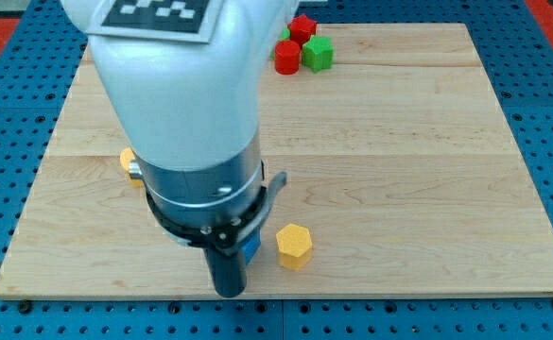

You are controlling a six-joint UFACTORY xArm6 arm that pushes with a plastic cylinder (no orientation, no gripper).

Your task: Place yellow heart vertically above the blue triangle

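board: wooden board on a blue table with holes
my tip: in view below the big arm, ends just above the board's front edge
claw: none, just a rod
yellow heart: yellow bit at the arm's left edge, shape unclear
blue triangle: blue bit under the arm, just left of the yellow hexagon
top: two red blocks, two green blocks
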